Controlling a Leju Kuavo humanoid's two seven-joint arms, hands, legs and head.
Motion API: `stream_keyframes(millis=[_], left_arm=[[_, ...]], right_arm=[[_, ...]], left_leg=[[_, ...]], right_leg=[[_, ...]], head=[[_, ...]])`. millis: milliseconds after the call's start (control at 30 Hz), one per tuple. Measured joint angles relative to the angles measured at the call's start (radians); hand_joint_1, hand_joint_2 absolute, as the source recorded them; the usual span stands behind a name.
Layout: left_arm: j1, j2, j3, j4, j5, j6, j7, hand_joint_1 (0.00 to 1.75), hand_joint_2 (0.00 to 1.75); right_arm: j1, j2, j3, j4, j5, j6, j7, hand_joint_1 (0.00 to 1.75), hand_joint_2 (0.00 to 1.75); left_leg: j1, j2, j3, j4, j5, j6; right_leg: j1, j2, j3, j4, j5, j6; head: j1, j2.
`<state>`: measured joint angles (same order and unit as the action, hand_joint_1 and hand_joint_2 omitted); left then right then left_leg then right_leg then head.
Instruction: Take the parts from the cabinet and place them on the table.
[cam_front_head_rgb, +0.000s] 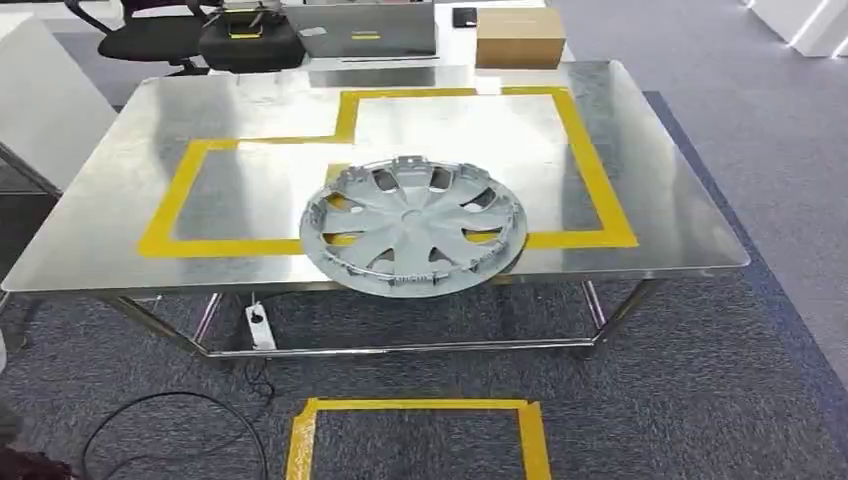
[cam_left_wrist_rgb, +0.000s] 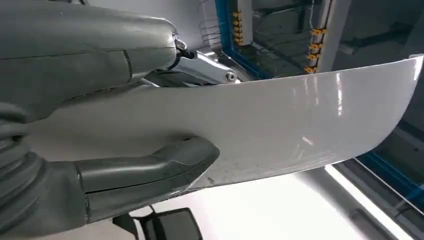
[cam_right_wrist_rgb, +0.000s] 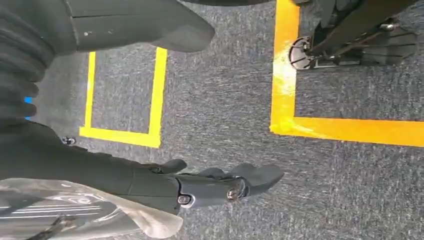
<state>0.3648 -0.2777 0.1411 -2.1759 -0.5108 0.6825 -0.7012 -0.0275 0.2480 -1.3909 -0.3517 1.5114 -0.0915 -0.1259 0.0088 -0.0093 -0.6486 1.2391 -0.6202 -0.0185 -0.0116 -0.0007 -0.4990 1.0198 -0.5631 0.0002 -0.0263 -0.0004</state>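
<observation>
Left hand (cam_left_wrist_rgb: 100, 150) gripped one white panel (cam_left_wrist_rgb: 280, 130) between thumb and fingers, right hand (cam_right_wrist_rgb: 200, 185) hung empty, fingers apart, one hubcap (cam_front_head_rgb: 414, 224) tabled.

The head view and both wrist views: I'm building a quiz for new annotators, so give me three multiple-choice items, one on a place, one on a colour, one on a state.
1. Where does the hubcap lie?
A. on the carpet
B. at the near edge of the metal table
C. on the cardboard box

2. What colour is the tape outline on the table?
A. yellow
B. red
C. blue

3. What is the left hand doing?
A. hanging with fingers apart
B. holding a white curved panel
C. pressing the hubcap

Key: B, it overhangs the near edge; A, the tape is plainly yellow; B, thumb and fingers clamp the panel.
</observation>
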Motion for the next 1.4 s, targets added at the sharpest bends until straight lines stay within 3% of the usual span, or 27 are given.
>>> stream_keyframes(millis=[67, 100, 133, 167, 233, 300, 333, 400, 467, 533, 567, 600, 633, 667, 733, 800, 833, 933, 967, 1033, 1100, 1133, 1167, 1233, 1300, 1333, 1400], left_arm=[[0.001, 0.000, 0.000, 0.000, 0.001, 0.000, 0.000, 1.75, 1.75], [0.001, 0.000, 0.000, 0.001, 0.002, 0.000, 0.000, 1.75, 1.75], [0.002, 0.000, 0.000, 0.002, 0.002, 0.000, 0.001, 1.75, 1.75], [0.006, 0.000, 0.000, 0.001, 0.002, 0.000, 0.000, 1.75, 1.75], [0.006, 0.000, 0.000, 0.000, 0.003, 0.000, 0.001, 1.75, 1.75], [0.006, -0.002, 0.000, 0.000, 0.003, 0.000, 0.000, 1.75, 1.75], [0.005, -0.003, 0.000, 0.000, 0.003, 0.000, 0.000, 1.75, 1.75], [0.005, -0.003, 0.000, 0.000, 0.004, 0.000, 0.000, 1.75, 1.75], [0.007, -0.004, 0.000, 0.000, 0.004, 0.000, 0.000, 1.75, 1.75], [0.007, -0.005, 0.000, 0.000, 0.008, 0.000, 0.000, 1.75, 1.75], [0.007, -0.005, 0.000, 0.000, 0.010, 0.000, 0.000, 1.75, 1.75], [0.007, -0.005, -0.001, 0.001, 0.012, 0.000, 0.000, 1.75, 1.75], [0.006, -0.005, -0.002, 0.003, 0.022, 0.000, 0.000, 1.75, 1.75], [0.008, -0.004, -0.001, 0.003, 0.036, 0.000, 0.000, 1.75, 1.75], [0.010, 0.003, -0.002, 0.006, 0.045, 0.000, 0.001, 1.75, 1.75], [0.010, 0.008, -0.003, 0.010, 0.042, 0.000, 0.001, 1.75, 1.75], [0.011, 0.008, -0.006, 0.012, 0.032, 0.000, 0.001, 1.75, 1.75], [0.016, 0.012, -0.009, 0.034, 0.008, 0.000, 0.001, 1.75, 1.75], [0.020, 0.016, -0.012, 0.048, -0.005, 0.000, 0.009, 1.75, 1.75], [0.026, 0.024, -0.024, 0.073, -0.045, 0.000, 0.046, 1.75, 1.75], [0.028, 0.032, -0.027, 0.091, -0.074, 0.000, 0.084, 1.75, 1.75], [0.028, 0.039, -0.028, 0.104, -0.087, 0.000, 0.116, 1.75, 1.75], [0.028, 0.047, -0.031, 0.117, -0.091, 0.000, 0.142, 1.75, 1.75], [0.036, 0.070, -0.038, 0.138, -0.089, -0.001, 0.199, 1.75, 1.75], [0.037, 0.095, -0.054, 0.162, -0.087, -0.004, 0.248, 1.75, 1.75], [0.034, 0.109, -0.056, 0.175, -0.089, -0.011, 0.266, 1.75, 1.75], [0.034, 0.134, -0.055, 0.205, -0.093, -0.034, 0.301, 1.75, 1.75]], right_arm=[[0.000, 0.000, 0.000, 0.000, 0.000, 0.000, 0.000, 0.00, 1.75], [0.000, 0.000, -0.001, 0.001, 0.000, 0.000, 0.000, 0.00, 1.75], [-0.002, 0.000, -0.001, 0.001, 0.000, 0.000, 0.000, 0.00, 1.75], [-0.004, 0.000, -0.001, 0.001, 0.000, -0.002, 0.000, 0.00, 1.75], [-0.005, 0.000, -0.001, 0.001, 0.001, -0.003, 0.000, 0.00, 1.75], [-0.008, 0.000, -0.001, 0.001, 0.001, -0.004, 0.000, 0.00, 1.75], [-0.011, 0.000, -0.001, 0.001, 0.002, -0.004, 0.000, 0.00, 1.75], [-0.008, 0.000, -0.001, 0.001, 0.002, -0.004, 0.000, 0.00, 1.75], [-0.004, 0.000, -0.002, 0.001, 0.002, -0.004, 0.001, 0.00, 1.75], [-0.003, 0.000, -0.002, 0.001, 0.003, -0.004, 0.001, 0.00, 1.75], [-0.003, 0.000, -0.002, 0.001, 0.003, -0.004, 0.001, 0.00, 1.75], [-0.002, 0.000, -0.002, 0.001, 0.003, -0.004, 0.002, 0.00, 1.75], [-0.001, 0.000, -0.003, 0.001, 0.002, -0.003, 0.004, 0.00, 1.75], [-0.003, 0.000, -0.003, 0.001, 0.002, -0.003, 0.005, 0.00, 1.75], [-0.003, 0.000, -0.003, 0.001, 0.001, -0.004, 0.006, 0.00, 1.75], [-0.002, 0.000, -0.004, 0.002, 0.001, -0.004, 0.006, 0.00, 1.75], [-0.003, 0.000, -0.004, 0.002, 0.002, -0.004, 0.005, 0.00, 1.75], [-0.004, 0.000, 0.005, 0.002, -0.049, -0.007, 0.011, 0.00, 1.75], [-0.002, 0.000, 0.017, 0.003, -0.076, -0.008, 0.014, 0.00, 1.75], [0.001, 0.000, 0.029, 0.003, -0.090, -0.007, 0.016, 0.00, 1.75], [0.001, 0.000, 0.034, 0.004, -0.092, -0.005, 0.016, 0.00, 1.75], [0.002, 0.000, 0.037, 0.004, -0.092, -0.001, 0.016, 0.00, 1.75], [0.000, 0.000, 0.038, 0.004, -0.092, 0.003, 0.016, 0.00, 1.75], [0.002, 0.000, 0.039, 0.004, -0.089, 0.006, 0.016, 0.00, 1.75], [0.003, 0.000, 0.040, 0.004, -0.084, 0.008, 0.015, 0.00, 1.75], [0.003, 0.000, 0.040, 0.004, -0.082, 0.008, 0.013, 0.00, 1.75], [0.002, -0.003, 0.041, 0.004, -0.078, 0.014, 0.009, 0.00, 1.75]], left_leg=[[-0.001, 0.001, 0.030, -0.146, 0.124, 0.012], [-0.007, 0.005, 0.017, -0.148, 0.138, 0.017], [-0.013, 0.008, 0.011, -0.174, 0.119, 0.022], [-0.015, 0.007, 0.021, -0.168, 0.139, 0.032], [-0.014, 0.003, 0.036, -0.183, 0.130, 0.047], [-0.007, 0.003, 0.073, -0.206, 0.126, 0.057], [-0.007, 0.004, 0.081, -0.210, 0.122, 0.063], [-0.007, 0.003, 0.094, -0.211, 0.106, 0.067], [-0.006, -0.002, 0.118, -0.211, 0.087, 0.067], [-0.006, -0.003, 0.156, -0.211, 0.061, 0.063], [-0.005, -0.003, 0.175, -0.211, 0.049, 0.059], [-0.005, -0.002, 0.183, -0.211, 0.036, 0.055], [-0.009, -0.003, 0.199, -0.205, 0.022, 0.049], [-0.010, -0.004, 0.191, -0.209, 0.017, 0.042], [-0.009, -0.004, 0.201, -0.214, 0.016, 0.034], [-0.009, -0.002, 0.188, -0.181, 0.021, 0.025], [-0.008, -0.001, 0.156, -0.124, 0.017, 0.017], [-0.002, 0.000, 0.038, 0.061, -0.083, 0.003], [-0.002, 0.000, 0.015, 0.077, -0.089, 0.002], [-0.002, 0.000, 0.026, 0.004, -0.014, 0.007], [-0.003, 0.000, 0.080, -0.162, 0.103, 0.018], [-0.008, 0.003, 0.084, -0.181, 0.086, 0.023], [-0.014, 0.003, 0.079, -0.186, 0.042, 0.029], [-0.016, 0.003, 0.079, -0.188, 0.097, 0.038], [-0.002, 0.005, 0.094, -0.213, 0.116, 0.051], [-0.004, 0.007, 0.097, -0.221, 0.118, 0.055], [-0.004, 0.007, 0.094, -0.221, 0.120, 0.059]], right_leg=[[0.000, -0.001, 0.026, -0.001, -0.022, 0.004], [0.001, -0.001, 0.036, 0.000, -0.031, 0.009], [0.002, 0.001, 0.033, -0.001, -0.035, 0.016], [0.001, -0.003, 0.023, -0.010, -0.042, 0.024], [0.001, -0.004, 0.059, -0.010, -0.034, 0.035], [0.001, -0.001, 0.019, 0.058, -0.035, 0.040], [0.002, -0.001, -0.028, 0.133, -0.048, 0.043], [0.001, -0.001, -0.138, 0.270, -0.113, 0.047], [0.001, -0.001, -0.194, 0.291, -0.140, 0.050], [0.001, -0.001, -0.188, 0.187, -0.080, 0.047], [0.001, -0.001, -0.175, 0.119, -0.019, 0.046], [0.001, -0.002, -0.169, 0.056, 0.068, 0.043], [0.004, -0.003, -0.175, 0.051, 0.096, 0.037], [0.007, -0.003, -0.164, 0.050, 0.082, 0.026], [0.008, -0.001, -0.159, 0.045, 0.095, 0.014], [0.001, 0.000, -0.143, 0.034, 0.094, 0.008], [0.000, 0.000, -0.135, 0.029, 0.090, 0.002], [0.000, 0.000, -0.119, 0.026, 0.075, -0.006], [0.000, 0.000, -0.112, 0.026, 0.069, -0.006], [0.001, 0.002, -0.098, 0.026, 0.061, -0.005], [0.001, 0.004, -0.085, 0.026, 0.054, -0.001], [0.001, 0.004, -0.081, 0.023, 0.054, 0.003], [0.002, 0.005, -0.088, 0.023, 0.055, 0.010], [0.001, 0.004, -0.086, 0.020, 0.053, 0.023], [0.001, 0.005, -0.084, 0.017, 0.046, 0.034], [0.004, 0.004, -0.092, 0.041, 0.024, 0.037], [0.000, 0.003, -0.156, 0.179, -0.047, 0.042]], head=[[0.000, 0.000], [0.006, 0.000], [0.002, 0.000], [0.005, 0.000], [0.005, 0.000], [0.007, 0.000], [0.009, 0.000], [0.011, 0.000], [0.011, 0.000], [0.011, 0.000], [0.011, 0.000], [0.011, 0.000], [0.008, 0.000], [0.011, 0.000], [0.011, 0.000], [0.008, 0.000], [0.005, 0.000], [0.006, 0.000], [0.006, 0.000], [0.006, 0.000], [0.006, 0.000], [0.008, 0.000], [0.005, 0.000], [0.006, 0.000], [0.006, 0.000], [0.012, 0.000], [0.016, 0.000]])
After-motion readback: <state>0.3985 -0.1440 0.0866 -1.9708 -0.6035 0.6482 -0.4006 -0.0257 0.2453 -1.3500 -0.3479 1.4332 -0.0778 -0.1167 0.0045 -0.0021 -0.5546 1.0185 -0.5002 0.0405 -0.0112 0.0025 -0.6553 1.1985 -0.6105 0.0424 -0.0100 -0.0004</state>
